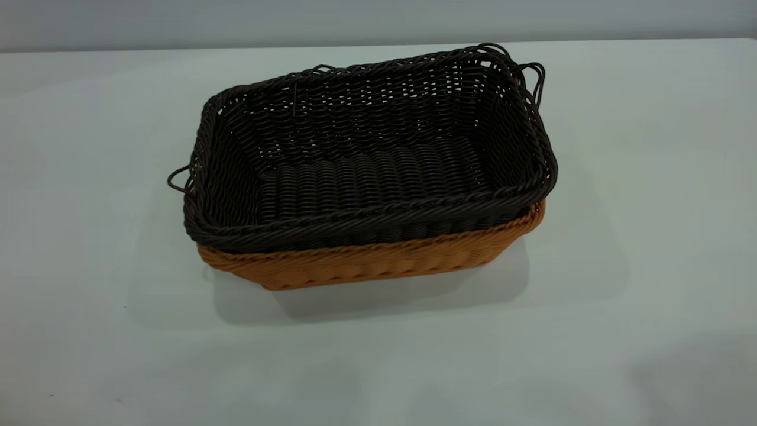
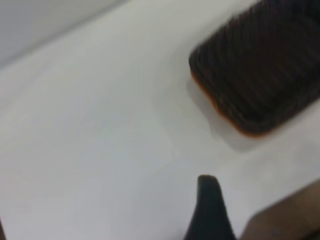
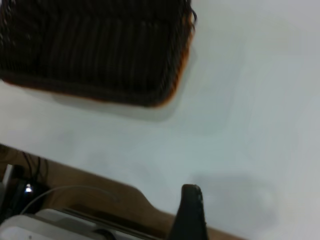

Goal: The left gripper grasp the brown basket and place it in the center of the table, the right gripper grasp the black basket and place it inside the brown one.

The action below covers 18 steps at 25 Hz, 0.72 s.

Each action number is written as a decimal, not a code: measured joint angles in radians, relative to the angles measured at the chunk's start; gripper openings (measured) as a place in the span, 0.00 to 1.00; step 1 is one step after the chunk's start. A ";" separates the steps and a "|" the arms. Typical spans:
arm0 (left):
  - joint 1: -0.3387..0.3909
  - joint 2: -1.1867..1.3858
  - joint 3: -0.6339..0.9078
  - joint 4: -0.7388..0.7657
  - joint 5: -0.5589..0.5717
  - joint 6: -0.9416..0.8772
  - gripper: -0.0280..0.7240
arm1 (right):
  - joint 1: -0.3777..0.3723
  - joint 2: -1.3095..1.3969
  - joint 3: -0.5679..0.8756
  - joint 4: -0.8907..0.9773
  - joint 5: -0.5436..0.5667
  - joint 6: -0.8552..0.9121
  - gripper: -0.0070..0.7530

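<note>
The black basket point(image 1: 372, 154) sits nested inside the brown basket point(image 1: 378, 263), upright in the middle of the table point(image 1: 621, 296). Only the brown basket's orange-tan lower wall and rim show beneath the dark one. Neither gripper appears in the exterior view. In the left wrist view the nested baskets point(image 2: 260, 70) lie well away from my left gripper point(image 2: 240, 220); one black finger point(image 2: 207, 210) shows with bare table beside it, holding nothing. In the right wrist view the baskets point(image 3: 95, 50) lie well away from my right gripper point(image 3: 225, 220); one finger point(image 3: 192, 215) shows, holding nothing.
The table's edge point(image 3: 125, 192) shows in the right wrist view, with cables and pale equipment point(image 3: 55, 215) below it. A brown surface point(image 2: 290, 215) lies past the table's edge in the left wrist view. A grey wall point(image 1: 378, 21) runs behind the table.
</note>
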 joint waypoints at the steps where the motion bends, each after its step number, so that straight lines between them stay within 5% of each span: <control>1: 0.000 -0.022 0.047 -0.003 0.000 -0.014 0.70 | 0.000 -0.048 0.052 -0.002 0.000 0.000 0.75; 10: 0.000 -0.166 0.411 -0.091 -0.012 -0.052 0.70 | 0.000 -0.484 0.485 0.000 -0.104 0.000 0.75; 18: 0.000 -0.241 0.599 -0.161 -0.098 -0.051 0.70 | 0.000 -0.711 0.624 -0.045 -0.141 0.000 0.75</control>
